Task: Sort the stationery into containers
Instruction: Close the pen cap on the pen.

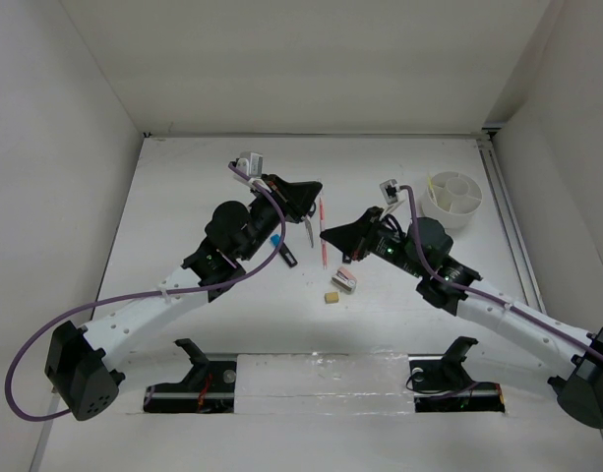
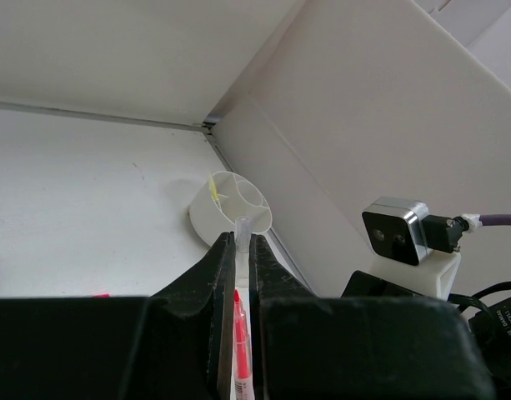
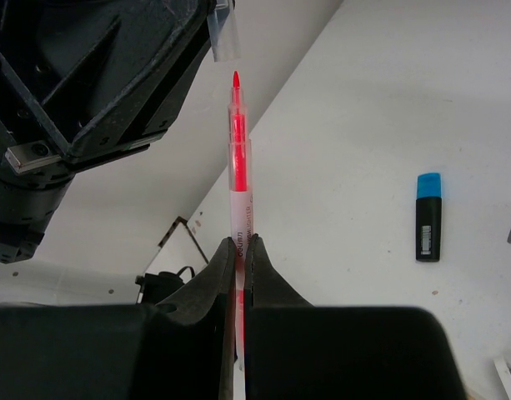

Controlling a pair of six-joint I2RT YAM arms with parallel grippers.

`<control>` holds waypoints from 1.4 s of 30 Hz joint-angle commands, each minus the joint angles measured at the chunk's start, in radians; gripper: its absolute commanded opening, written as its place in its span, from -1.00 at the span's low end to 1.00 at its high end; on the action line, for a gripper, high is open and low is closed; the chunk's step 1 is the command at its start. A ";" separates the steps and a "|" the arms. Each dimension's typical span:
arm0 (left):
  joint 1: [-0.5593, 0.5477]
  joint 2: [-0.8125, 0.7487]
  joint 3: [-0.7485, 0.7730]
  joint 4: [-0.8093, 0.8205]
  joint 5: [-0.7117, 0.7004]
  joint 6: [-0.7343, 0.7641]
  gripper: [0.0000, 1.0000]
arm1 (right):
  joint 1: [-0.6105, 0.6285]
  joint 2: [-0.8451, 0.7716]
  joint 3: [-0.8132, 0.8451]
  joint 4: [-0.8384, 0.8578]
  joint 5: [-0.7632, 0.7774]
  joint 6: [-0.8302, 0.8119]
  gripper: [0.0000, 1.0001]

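both jaws closed, one pencil shared between them

the right gripper (image 3: 241, 250) has its jaws closed on the lower barrel of the pink pencil (image 3: 238, 167). the left gripper (image 2: 242, 250) pinches only the clear cap (image 2: 242, 227), which looks just off the red tip. the pencil hangs above the table, well to the left of the white organizer (image 1: 447, 218), and the blue highlighter (image 3: 428, 218) lies farther from the organizer. i judge the pencil light and stiff, with smooth plastic that can slip or turn between flat pads. the better hold is the middle of the barrel, never the fragile tip.
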 commanded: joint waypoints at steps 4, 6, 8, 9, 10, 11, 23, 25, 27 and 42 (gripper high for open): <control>0.003 -0.002 0.009 0.059 -0.006 0.004 -1.00 | 0.007 -0.024 0.037 0.035 -0.006 -0.006 -1.00; 0.003 -0.002 0.009 0.059 -0.006 0.004 -1.00 | 0.007 -0.024 0.037 0.026 0.003 -0.006 -1.00; 0.003 -0.002 0.009 0.059 -0.006 0.004 -1.00 | 0.007 -0.024 0.037 0.026 0.012 -0.006 -1.00; 0.003 -0.002 0.009 0.059 -0.006 0.004 -1.00 | 0.007 -0.024 0.037 0.026 0.012 -0.006 -1.00; 0.003 -0.002 0.009 0.059 -0.006 0.004 -1.00 | 0.007 -0.024 0.037 0.026 0.012 -0.006 -1.00; 0.003 -0.002 0.009 0.059 -0.006 0.004 -1.00 | 0.007 -0.024 0.037 0.026 0.012 -0.006 -1.00; 0.003 -0.002 -0.009 0.059 -0.006 0.004 -1.00 | 0.007 -0.033 0.046 0.026 0.012 -0.006 -1.00; 0.003 -0.002 -0.018 0.059 -0.006 0.004 -1.00 | 0.007 -0.033 0.046 0.016 0.012 -0.006 -1.00; 0.003 -0.002 -0.018 0.059 -0.006 -0.006 -1.00 | 0.007 -0.033 0.046 0.016 0.012 -0.006 -1.00; 0.003 -0.021 -0.018 0.059 0.022 -0.006 -1.00 | 0.007 -0.015 0.065 0.016 0.040 -0.015 -1.00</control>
